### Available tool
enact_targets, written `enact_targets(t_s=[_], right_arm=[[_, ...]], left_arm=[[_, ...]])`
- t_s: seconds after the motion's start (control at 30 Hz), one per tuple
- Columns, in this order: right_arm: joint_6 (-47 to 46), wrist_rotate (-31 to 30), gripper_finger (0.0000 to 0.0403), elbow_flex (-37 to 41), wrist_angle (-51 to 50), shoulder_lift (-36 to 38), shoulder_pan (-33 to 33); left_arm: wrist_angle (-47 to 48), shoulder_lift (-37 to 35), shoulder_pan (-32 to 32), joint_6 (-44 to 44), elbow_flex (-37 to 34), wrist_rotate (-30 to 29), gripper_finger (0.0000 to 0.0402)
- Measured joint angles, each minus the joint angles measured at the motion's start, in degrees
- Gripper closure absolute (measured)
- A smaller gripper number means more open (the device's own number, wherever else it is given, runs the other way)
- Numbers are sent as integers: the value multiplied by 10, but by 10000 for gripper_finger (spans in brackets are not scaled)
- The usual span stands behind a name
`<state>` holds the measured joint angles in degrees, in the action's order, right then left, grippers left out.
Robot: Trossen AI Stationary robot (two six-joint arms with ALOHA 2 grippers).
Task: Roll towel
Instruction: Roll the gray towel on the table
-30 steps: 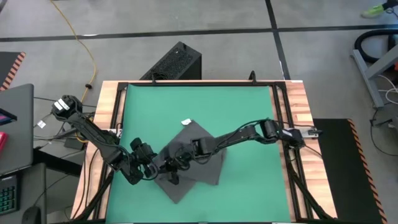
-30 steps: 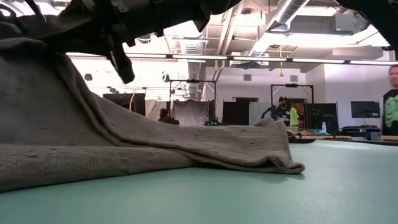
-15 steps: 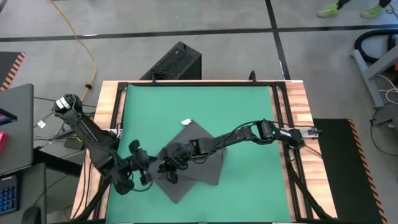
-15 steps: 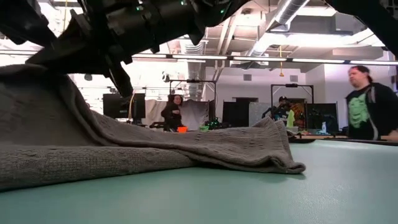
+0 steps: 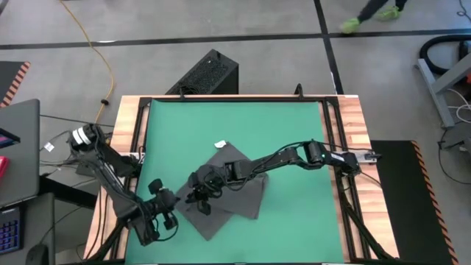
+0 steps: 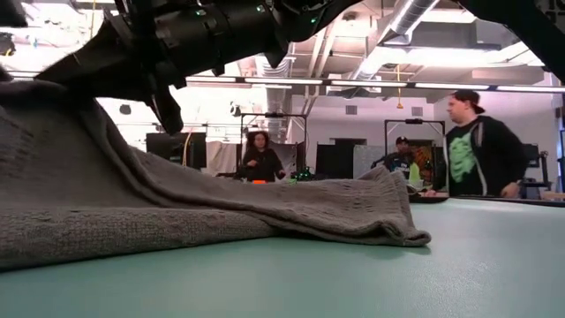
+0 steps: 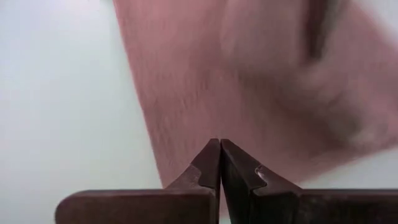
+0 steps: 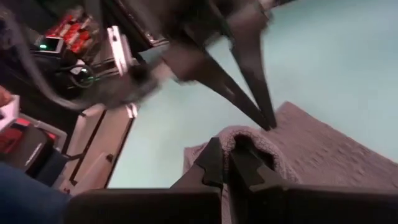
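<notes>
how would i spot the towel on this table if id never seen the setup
Find the green mat that covers the wooden table, then look to its near middle, where both dark arms meet. The towel is the dark grey cloth lying there, partly folded over itself, with the right end effector shut on a raised fold. It is the only cloth there and has a small white tag at its far corner.
</notes>
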<state>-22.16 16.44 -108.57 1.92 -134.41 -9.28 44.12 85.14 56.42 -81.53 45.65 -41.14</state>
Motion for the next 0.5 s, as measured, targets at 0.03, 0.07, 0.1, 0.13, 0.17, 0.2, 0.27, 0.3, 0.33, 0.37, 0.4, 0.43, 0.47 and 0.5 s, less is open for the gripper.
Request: enact_targets(t_s=[0.03,0.07,0.1,0.13,0.17,0.2,0.27,0.3,0.33,0.37,0.4,0.43,0.47,0.5], right_arm=[[2,1,385,0,2,0,0],[3,2,385,0,2,0,0],[3,2,385,0,2,1,0],[4,2,385,0,2,1,0],[4,2,385,0,2,1,0],[4,2,385,0,2,1,0],[6,4,385,0,3,1,0],[12,6,385,0,3,1,0],[18,9,385,0,4,1,0],[23,11,385,0,6,1,0],[26,12,385,0,7,1,0],[26,13,385,0,8,1,0],[26,13,385,0,9,1,0],[26,13,385,0,9,1,0]], left_arm=[[0,11,0,-7,0,13,401],[0,20,0,-16,0,23,401],[0,29,2,-27,0,30,401],[0,36,5,-40,0,32,401],[0,40,11,-53,0,32,402],[0,42,15,-64,0,31,401],[0,42,22,-78,0,27,401],[-1,42,23,-81,0,23,401],[-2,42,24,-83,0,21,401],[-2,42,25,-84,0,19,401],[-2,42,25,-83,0,20,401],[-2,42,25,-77,0,23,401],[-3,42,25,-75,0,25,401],[-3,42,25,-74,0,23,401]])
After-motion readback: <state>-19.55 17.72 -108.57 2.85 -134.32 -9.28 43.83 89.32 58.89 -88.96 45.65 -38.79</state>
